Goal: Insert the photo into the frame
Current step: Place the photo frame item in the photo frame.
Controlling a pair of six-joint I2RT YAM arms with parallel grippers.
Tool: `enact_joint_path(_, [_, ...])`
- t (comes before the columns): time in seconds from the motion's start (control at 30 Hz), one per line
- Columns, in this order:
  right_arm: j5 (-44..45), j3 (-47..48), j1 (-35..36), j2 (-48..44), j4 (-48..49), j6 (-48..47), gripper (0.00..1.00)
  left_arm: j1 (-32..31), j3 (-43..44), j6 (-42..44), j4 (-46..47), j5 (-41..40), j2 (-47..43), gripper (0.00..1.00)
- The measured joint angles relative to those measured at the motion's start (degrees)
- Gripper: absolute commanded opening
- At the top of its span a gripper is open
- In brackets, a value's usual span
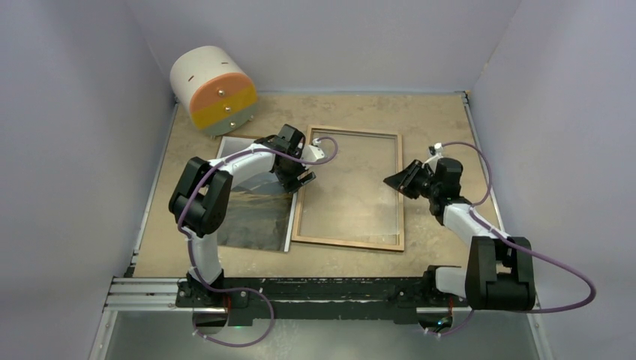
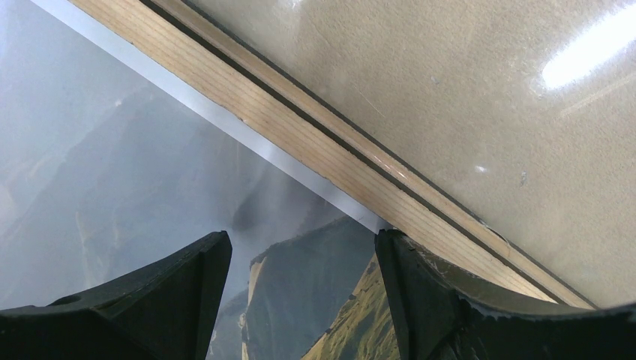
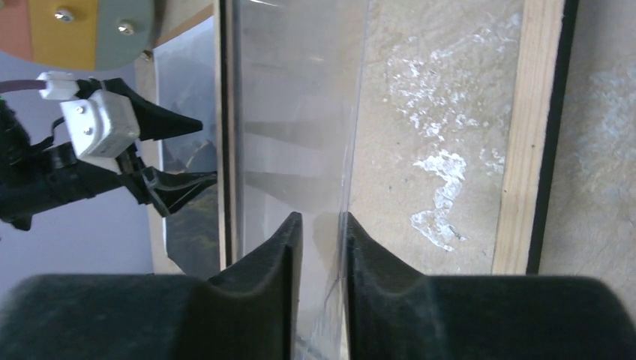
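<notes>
Location type: robotics laboratory test cell.

Indicators: plain pale wall panels (image 1: pixel 75 112) enclose the tan surface (image 1: pixel 360 112) to the left of the left claw (image 1: pixel 306 179), to the right of the right claw (image 1: pixel 390 181) and beyond both. Behind the claws, the arms (image 1: pixel 202 195) bolt to an aluminium rail (image 1: pixel 142 289), with purple cables (image 1: pixel 559 289) routed in the open. Beyond the left claw stands a cylindrical prop (image 1: pixel 214 90) with a colour-banded front.

Readable markings: none is showing in any view. The frame (image 1: pixel 347 244) is bearing no lettering. The photo (image 1: pixel 259 221), just left of the frame, is showing only landscape. The round box (image 1: pixel 214 90), beyond the frame's far left corner, is carrying no label.
</notes>
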Motion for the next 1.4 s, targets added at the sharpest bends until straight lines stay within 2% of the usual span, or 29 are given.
enact_joint_path(0.1, [2.0, 0.2, 0.9, 0.1, -2.3, -2.1, 0.42, 0.0, 0.0, 0.0, 0.0, 0.0, 0.0, 0.75])
enact_joint_path(0.37, [10.5, 4.5, 6.6, 0.7, -8.7, -6.9, 0.58, 0.0, 0.0, 0.0, 0.0, 0.0, 0.1, 0.75])
enact_joint_path(0.5, [14.2, 7.6, 9.2, 1.9, -12.3, -9.0, 0.70, 0.0, 0.0, 0.0, 0.0, 0.0, 0.1, 0.75])
enact_joint_path(0.7, [21.2, 12.7, 10.7, 4.9, -20.1, -12.0, 0.73, 0.0, 0.0, 0.2, 0.0, 0.0, 0.1, 0.75])
enact_joint_path(0.87, [25.4, 13.1, 11.1, 4.8, -22.9, -12.9, 0.77, 0.0, 0.0, 0.4, 0.0, 0.0, 0.1, 0.75])
enact_joint_path(1.4, [29.5, 14.8, 11.1, 4.9, -23.8, -15.1, 0.78, 0.0, 0.0, 0.4, 0.0, 0.0, 0.1, 0.75])
